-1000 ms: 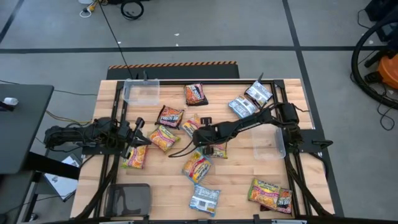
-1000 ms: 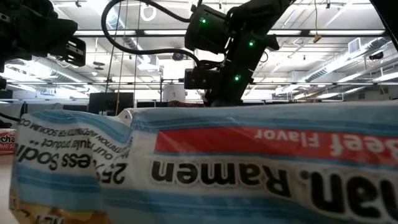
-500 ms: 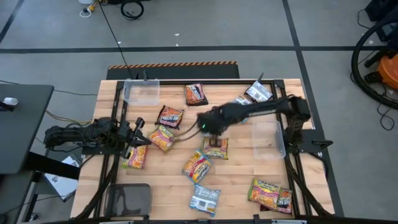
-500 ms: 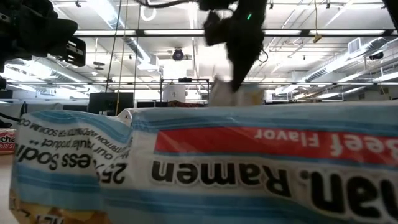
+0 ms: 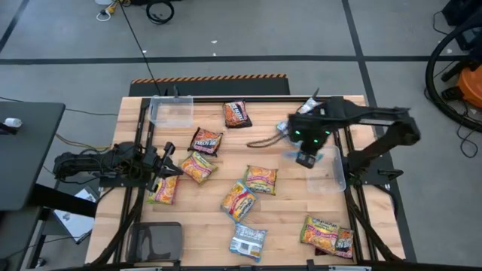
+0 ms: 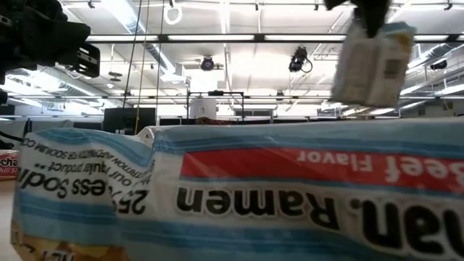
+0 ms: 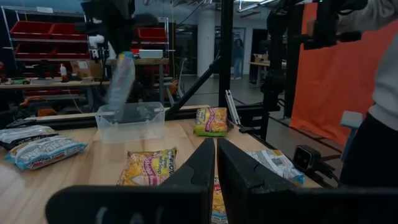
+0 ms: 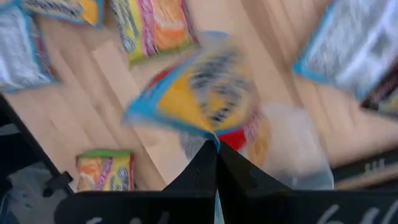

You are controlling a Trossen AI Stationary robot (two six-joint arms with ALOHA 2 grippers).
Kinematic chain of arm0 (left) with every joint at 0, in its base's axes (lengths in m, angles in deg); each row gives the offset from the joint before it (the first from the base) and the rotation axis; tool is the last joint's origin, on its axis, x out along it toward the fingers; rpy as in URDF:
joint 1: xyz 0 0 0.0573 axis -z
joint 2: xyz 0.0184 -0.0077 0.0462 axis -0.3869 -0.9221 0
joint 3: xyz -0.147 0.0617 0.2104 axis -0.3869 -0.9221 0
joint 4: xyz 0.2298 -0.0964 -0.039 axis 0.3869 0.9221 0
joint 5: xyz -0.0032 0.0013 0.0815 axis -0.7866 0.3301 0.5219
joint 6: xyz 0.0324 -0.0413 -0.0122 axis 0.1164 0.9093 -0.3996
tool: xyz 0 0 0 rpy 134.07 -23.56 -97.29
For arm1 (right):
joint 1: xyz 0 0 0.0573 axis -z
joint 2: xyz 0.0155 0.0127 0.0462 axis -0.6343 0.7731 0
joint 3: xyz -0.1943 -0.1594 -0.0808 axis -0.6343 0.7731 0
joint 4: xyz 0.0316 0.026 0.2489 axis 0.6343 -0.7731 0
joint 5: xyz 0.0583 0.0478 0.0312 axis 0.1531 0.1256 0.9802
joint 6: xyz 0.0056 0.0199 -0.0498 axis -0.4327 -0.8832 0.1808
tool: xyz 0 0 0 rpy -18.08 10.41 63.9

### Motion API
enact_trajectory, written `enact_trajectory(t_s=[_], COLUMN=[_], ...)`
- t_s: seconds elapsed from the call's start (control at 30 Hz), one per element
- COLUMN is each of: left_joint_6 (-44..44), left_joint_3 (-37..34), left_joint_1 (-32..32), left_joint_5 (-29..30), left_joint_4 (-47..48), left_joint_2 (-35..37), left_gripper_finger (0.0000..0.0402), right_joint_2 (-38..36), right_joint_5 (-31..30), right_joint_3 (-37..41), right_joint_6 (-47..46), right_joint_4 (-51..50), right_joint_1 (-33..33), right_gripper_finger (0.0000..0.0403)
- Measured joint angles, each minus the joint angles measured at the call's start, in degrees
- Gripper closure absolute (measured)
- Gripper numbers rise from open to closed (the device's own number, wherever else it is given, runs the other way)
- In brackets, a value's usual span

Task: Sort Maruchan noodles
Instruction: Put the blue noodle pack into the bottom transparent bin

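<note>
My right gripper [image 5: 306, 147] is shut on a light blue packet [image 6: 373, 61], held in the air just on the left of the clear bin [image 5: 328, 173] at the table's right side. In the left wrist view this packet [image 7: 121, 81] hangs above the bin [image 7: 130, 121]. Orange-yellow packets [image 5: 261, 178] [image 5: 239, 199] [image 5: 198, 167], dark packets [image 5: 236, 114] [image 5: 206, 141] and a blue-silver one [image 5: 247, 239] lie flat on the wooden table. My left gripper [image 5: 167, 160] waits shut at the table's left side, beside an orange-yellow packet [image 5: 164, 190]. My right gripper pinches the light blue packet by one edge [image 8: 213, 132] between its two fingers, coming from above and pointing down. The packet is lifted clear of the table and hangs below the fingers, roughly upright [image 6: 373, 61].
A second clear bin [image 5: 172, 111] stands at the far left corner. More packets lie at the near right corner [image 5: 324, 233] and near the far right edge [image 5: 312, 111]. One blue-silver packet [image 6: 232, 196] lies right before the low camera. A person [image 7: 380, 93] stands beyond the table.
My right gripper has risen from the middle of the table with the light blue packet and swung toward the table's right edge, to beside the right bin. The packet went from lying among the others to hanging clear in the air.
</note>
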State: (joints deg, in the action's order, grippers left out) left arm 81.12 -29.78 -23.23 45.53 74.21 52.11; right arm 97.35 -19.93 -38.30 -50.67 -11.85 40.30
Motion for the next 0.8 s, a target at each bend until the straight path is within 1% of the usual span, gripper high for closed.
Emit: enact_trajectory(t_s=[0.13,0.4,0.57,0.8], left_joint_6=[0.0,0.0,0.0,0.0], left_joint_3=[0.0,0.0,0.0,0.0], left_joint_1=[0.0,0.0,0.0,0.0], left_joint_5=[0.0,0.0,0.0,0.0], left_joint_4=[0.0,0.0,0.0,0.0], left_joint_2=[0.0,0.0,0.0,0.0], left_gripper_finger=[0.0377,0.0377,0.0377,0.0377], right_joint_2=[-7.3,-17.4,-20.1,-20.2], right_joint_5=[-0.4,2.8,4.4,5.1], right_joint_3=[7.3,22.8,29.2,35.4], right_joint_6=[-5.8,-16.1,-19.6,-19.9], right_joint_4=[0.3,0.5,1.7,11.8], right_joint_1=[-3.7,-10.7,-13.7,-16.8], right_gripper_finger=[0.0396,0.0396,0.0396,0.0396])
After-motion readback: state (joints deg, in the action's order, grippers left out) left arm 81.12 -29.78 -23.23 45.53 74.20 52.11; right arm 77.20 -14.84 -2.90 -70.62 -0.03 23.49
